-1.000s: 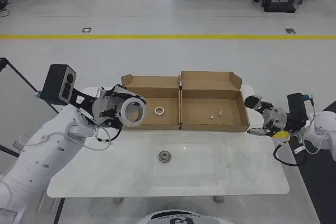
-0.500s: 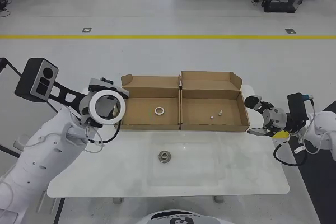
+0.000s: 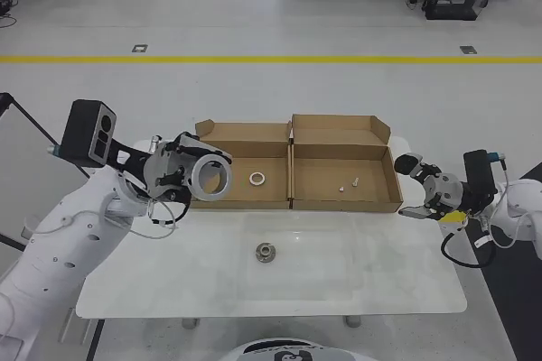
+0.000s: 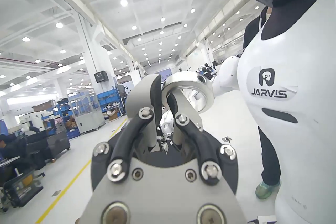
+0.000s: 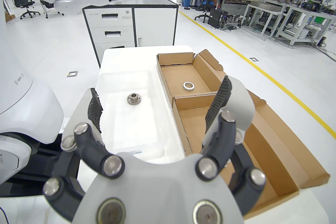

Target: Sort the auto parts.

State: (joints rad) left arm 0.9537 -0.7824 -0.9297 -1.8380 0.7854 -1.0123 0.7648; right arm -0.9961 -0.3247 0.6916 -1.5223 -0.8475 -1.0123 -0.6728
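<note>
My left gripper (image 3: 195, 174) (image 4: 164, 90) is raised above the table's left end, just left of the left cardboard box (image 3: 242, 137). It is shut on a large silver ring (image 3: 213, 159) (image 4: 189, 80), one finger inside the ring and one outside. A small silver ring (image 3: 258, 179) (image 5: 188, 86) lies in that box. The right box (image 3: 339, 136) (image 5: 194, 117) holds small white fasteners (image 3: 348, 185). A grey flanged hub (image 3: 266, 252) (image 5: 134, 98) lies in the tray mid-table. My right gripper (image 3: 412, 190) (image 5: 157, 101) is open, off the right box's right end.
The two boxes stand side by side at the table's back, lids open away from me. A shallow white tray (image 3: 325, 271) (image 5: 115, 78) covers the table's middle. A grey cabinet (image 5: 131, 22) stands beyond the table's left end.
The left wrist swung out to the left with the ring face-up half a second ago, then came back to the box's left end. The right arm has not moved.
</note>
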